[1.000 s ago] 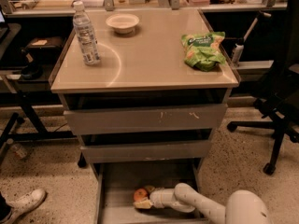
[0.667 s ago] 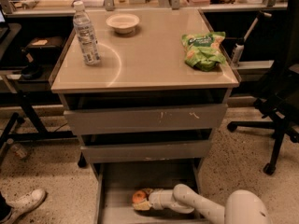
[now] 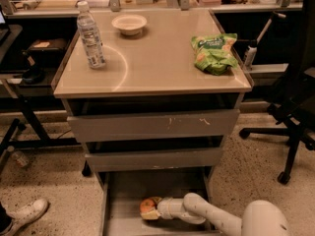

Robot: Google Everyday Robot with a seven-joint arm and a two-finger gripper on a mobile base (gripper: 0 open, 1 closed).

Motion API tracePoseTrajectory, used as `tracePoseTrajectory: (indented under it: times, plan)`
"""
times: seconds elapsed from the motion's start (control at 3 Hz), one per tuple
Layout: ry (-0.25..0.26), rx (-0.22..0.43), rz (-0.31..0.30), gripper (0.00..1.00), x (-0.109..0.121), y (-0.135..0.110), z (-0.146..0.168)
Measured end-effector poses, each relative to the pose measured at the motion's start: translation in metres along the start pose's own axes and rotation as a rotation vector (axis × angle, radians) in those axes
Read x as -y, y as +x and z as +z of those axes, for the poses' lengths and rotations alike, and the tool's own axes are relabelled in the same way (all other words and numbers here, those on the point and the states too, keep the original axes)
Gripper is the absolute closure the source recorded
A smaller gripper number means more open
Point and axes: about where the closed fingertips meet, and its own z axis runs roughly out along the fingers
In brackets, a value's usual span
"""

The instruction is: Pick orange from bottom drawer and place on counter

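The orange lies on the grey floor of the open bottom drawer, the lowest of the three. My gripper reaches in from the lower right on its white arm. It is closed around the orange, with one pale finger under the fruit, low over the drawer floor. The counter is the glossy beige top of the cabinet, well above the gripper.
On the counter stand a water bottle at the left, a white bowl at the back and a green snack bag at the right. The two upper drawers overhang the bottom one. An office chair stands to the right, and a shoe shows at the lower left.
The gripper and the orange are in about the same place inside the bottom drawer. Nothing on the counter has moved.
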Motion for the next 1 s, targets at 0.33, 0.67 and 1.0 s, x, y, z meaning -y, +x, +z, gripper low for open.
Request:
tracePoseTrajectory:
  times: [0.33,0.67,1.0]
  plan:
    - [0.051,0.013,0.000,1.00,-0.004,-0.034,-0.027]
    - [0.074,0.017,-0.015,1.00,-0.024,-0.071,-0.059]
    - [0.118,-0.005,-0.036,1.00,-0.042,-0.106,-0.102]
